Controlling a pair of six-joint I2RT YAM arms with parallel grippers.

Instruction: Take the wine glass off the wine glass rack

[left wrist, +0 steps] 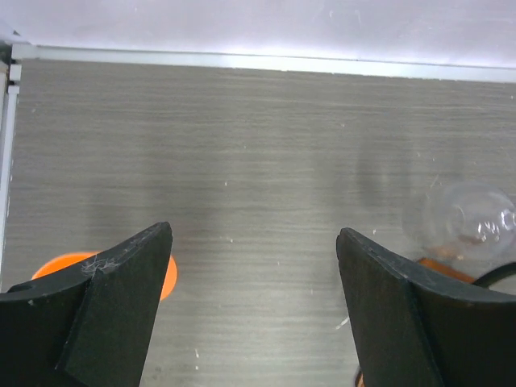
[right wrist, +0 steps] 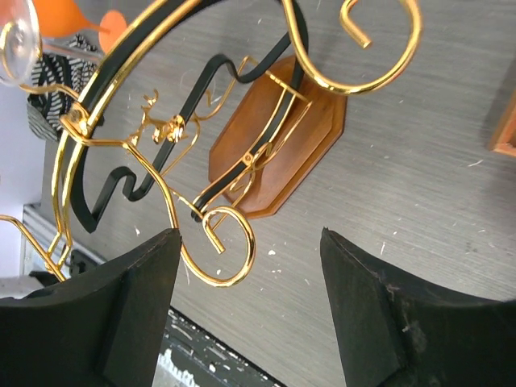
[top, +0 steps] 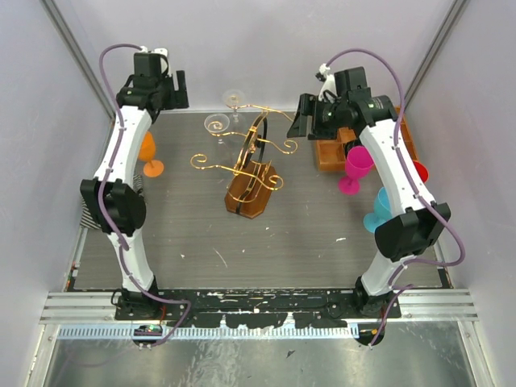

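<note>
Gaping jaws, both pairs empty

Overhead; wrist views close, seemingly downward

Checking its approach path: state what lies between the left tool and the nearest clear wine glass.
Only bare table separates left tool and wine glass; left wrist view shows it.
</note>
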